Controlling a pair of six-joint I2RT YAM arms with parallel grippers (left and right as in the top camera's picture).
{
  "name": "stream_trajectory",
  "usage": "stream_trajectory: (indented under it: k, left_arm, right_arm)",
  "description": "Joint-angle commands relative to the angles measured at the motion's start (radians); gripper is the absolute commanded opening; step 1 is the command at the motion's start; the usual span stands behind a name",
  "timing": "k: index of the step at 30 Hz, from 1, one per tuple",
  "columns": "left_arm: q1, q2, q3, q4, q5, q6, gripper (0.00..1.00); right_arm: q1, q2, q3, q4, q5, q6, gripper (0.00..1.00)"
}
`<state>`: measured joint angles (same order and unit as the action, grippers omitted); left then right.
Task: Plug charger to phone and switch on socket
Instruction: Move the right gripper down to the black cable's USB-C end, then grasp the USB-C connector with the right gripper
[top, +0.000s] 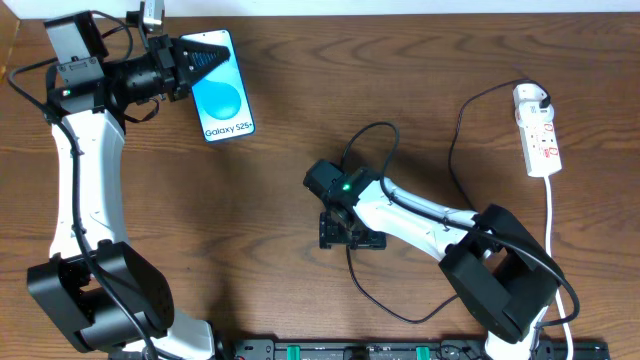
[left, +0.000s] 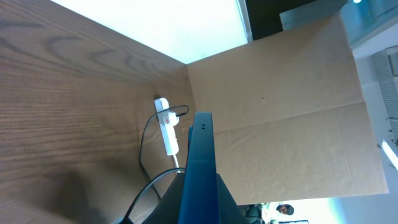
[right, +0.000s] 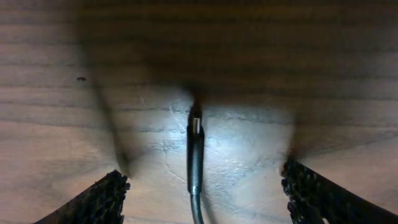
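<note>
Grippers number two, and they stand differently. The left gripper (top: 190, 68) is clamped on the upper end of the one phone (top: 222, 100), which is held high above the far left of the table (top: 300, 70) with its blue screen facing up. The phone hangs well clear of the wood.

The right gripper (top: 345, 232) points down at the middle of the table. Its two fingers (right: 99, 199) are spread wide and hold nothing. The one charger (right: 196, 155) lies flat on the wood between them, touching neither, with its small plug end pointing away from the wrist camera.

From there the black cable loops across the table to a white adapter (top: 530, 97), which is seated in the top end of the single socket (top: 540, 135) at the far right. The socket is well apart from both phone and plug. One white cord (top: 553, 230) runs from its near end toward the table's front edge.
</note>
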<state>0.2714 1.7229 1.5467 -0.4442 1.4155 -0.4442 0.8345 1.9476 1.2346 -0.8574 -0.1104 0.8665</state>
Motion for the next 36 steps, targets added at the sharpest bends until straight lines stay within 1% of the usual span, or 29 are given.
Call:
stream_trajectory:
  k: [1, 3, 5, 8, 11, 12, 13, 17, 20, 21, 25, 32, 35, 36]
  left_arm:
    - [0.003, 0.000, 0.002, 0.006, 0.032, 0.007, 0.07]
    - [0.003, 0.000, 0.002, 0.006, 0.032, 0.007, 0.08]
    - [0.003, 0.000, 0.002, 0.006, 0.031, 0.007, 0.07]
    - [0.003, 0.000, 0.002, 0.006, 0.031, 0.007, 0.08]
    - [0.003, 0.000, 0.002, 0.006, 0.031, 0.007, 0.07]
    - [0.003, 0.000, 0.002, 0.006, 0.031, 0.007, 0.07]
    - [0.003, 0.000, 0.002, 0.006, 0.031, 0.007, 0.07]
    - [0.003, 0.000, 0.002, 0.006, 0.031, 0.007, 0.07]
    - [0.003, 0.000, 0.002, 0.006, 0.031, 0.007, 0.07]
    - [0.003, 0.000, 0.002, 0.006, 0.032, 0.007, 0.07]
    - [0.003, 0.000, 0.002, 0.006, 0.032, 0.007, 0.07]
    - [0.003, 0.000, 0.002, 0.006, 0.032, 0.007, 0.08]
    - [0.003, 0.000, 0.002, 0.006, 0.032, 0.006, 0.07]
    - [0.003, 0.000, 0.002, 0.006, 0.032, 0.006, 0.08]
  right_arm:
    - [0.004, 0.028, 0.011, -0.002, 0.006, 0.013, 0.75]
    - [0.004, 0.028, 0.011, -0.003, 0.006, 0.013, 0.73]
    - [0.005, 0.028, 0.011, -0.003, 0.006, 0.013, 0.67]
    - [0.005, 0.028, 0.011, -0.008, 0.006, 0.019, 0.53]
    - [0.005, 0.028, 0.011, -0.007, 0.006, 0.020, 0.34]
    - [0.005, 0.028, 0.011, -0.007, 0.006, 0.020, 0.32]
    - [0.005, 0.028, 0.011, -0.007, 0.006, 0.019, 0.27]
    - [0.005, 0.028, 0.011, -0.008, 0.006, 0.019, 0.14]
    - [0.005, 0.028, 0.011, -0.007, 0.006, 0.020, 0.10]
    - [0.005, 0.028, 0.011, -0.007, 0.006, 0.020, 0.05]
    - [0.005, 0.028, 0.011, -0.010, 0.005, 0.020, 0.01]
    - [-0.004, 0.027, 0.012, -0.008, -0.004, 0.019, 0.01]
    - [-0.039, 0.027, 0.024, -0.021, -0.004, 0.011, 0.01]
    - [-0.076, 0.027, 0.039, -0.029, -0.011, -0.013, 0.01]
